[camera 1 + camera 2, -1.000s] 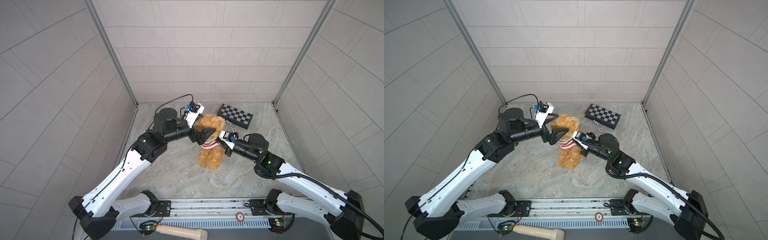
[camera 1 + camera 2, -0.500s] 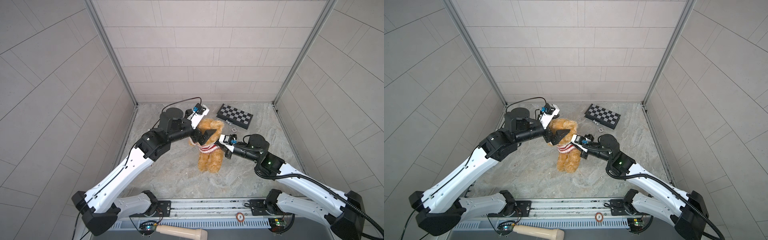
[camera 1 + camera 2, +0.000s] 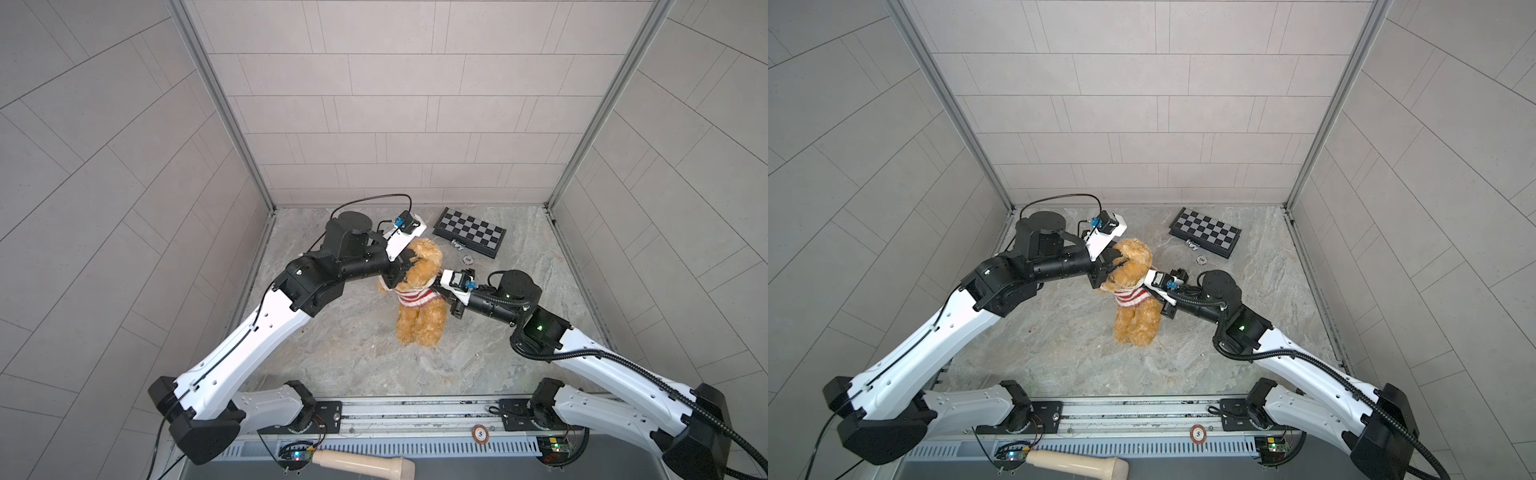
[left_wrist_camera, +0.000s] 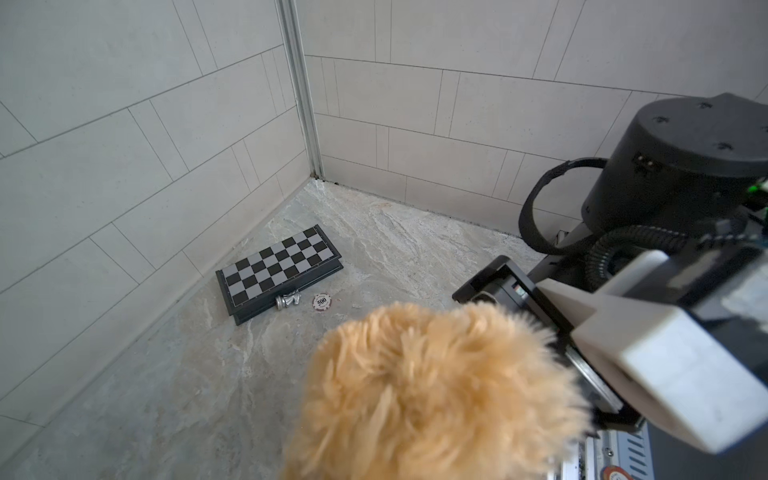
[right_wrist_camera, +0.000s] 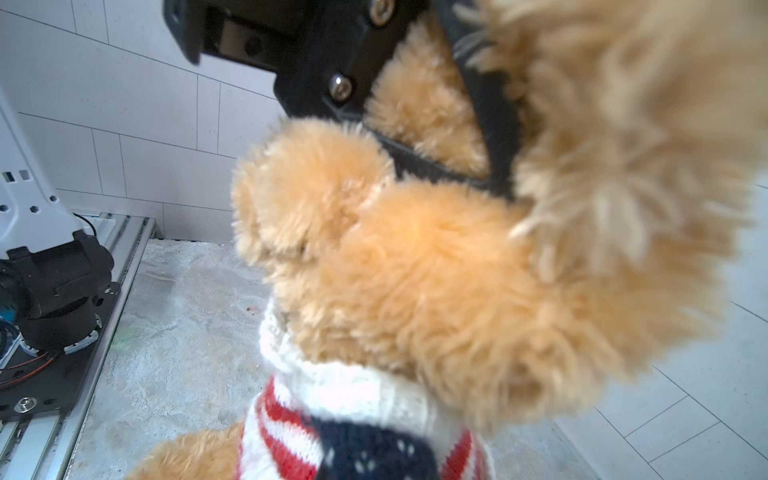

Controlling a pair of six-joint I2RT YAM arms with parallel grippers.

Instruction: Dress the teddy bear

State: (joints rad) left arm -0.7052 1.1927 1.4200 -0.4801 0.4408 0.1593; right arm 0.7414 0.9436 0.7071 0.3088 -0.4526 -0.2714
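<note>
Currently the left gripper [image 3: 409, 267] clamps head fur of the teddy bear [image 3: 417, 328]; the right gripper [image 3: 448, 297] meets its back, jaws hidden, state unclear.

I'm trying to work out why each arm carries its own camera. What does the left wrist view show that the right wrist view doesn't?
Only the left wrist view: the chessboard, with a silver chess piece and a poker chip beside it, and the right arm. Only the right wrist view: the striped sweater on the teddy bear, and the left gripper's black fingers in its head fur. Both: the teddy bear itself, the marbled floor, the tiled walls.
</note>
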